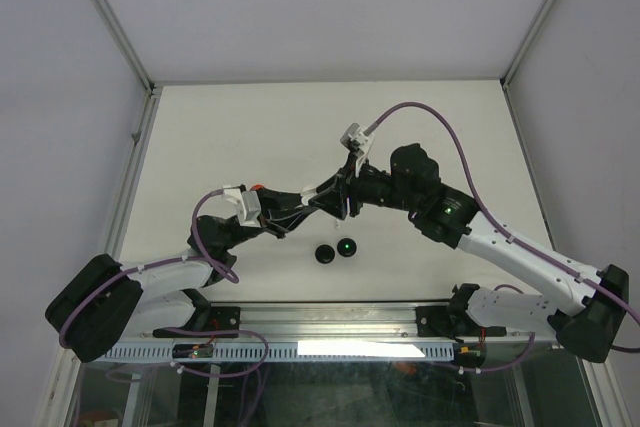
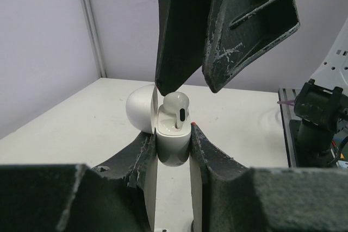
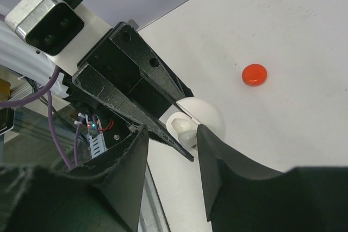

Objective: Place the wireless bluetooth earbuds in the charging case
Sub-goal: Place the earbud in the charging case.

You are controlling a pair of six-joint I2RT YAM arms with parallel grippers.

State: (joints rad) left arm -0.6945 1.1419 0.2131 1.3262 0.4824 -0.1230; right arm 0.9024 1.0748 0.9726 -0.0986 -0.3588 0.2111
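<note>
Closest to the arm bases, two small black discs (image 1: 325, 254) lie side by side on the white table (image 1: 420, 127). The one on the right shows a green light. Both sit apart from the arms that meet just beyond them.

Past the discs, the left pincer (image 2: 173, 132) is clenched on the white charging case (image 2: 173, 150). Its two dark fingers press the lower body of the case from either side and hold it upright above the table. The case's rounded lid (image 2: 138, 110) is swung back on the left side in the left wrist view. One white earbud (image 2: 177, 110) sits in the open top of the case, its rounded head upward and a dark oval patch on its front.

The right pincer (image 3: 172, 130) comes in from the opposite side, directly over the case. Its jaws stand apart and grasp nothing. In the left wrist view one of its fingertips (image 2: 165, 82) hangs just above the earbud, near the lid's edge; whether it touches cannot be told.

Farther out, a small red disc (image 3: 254, 74) lies alone on the table, well apart from the case.
</note>
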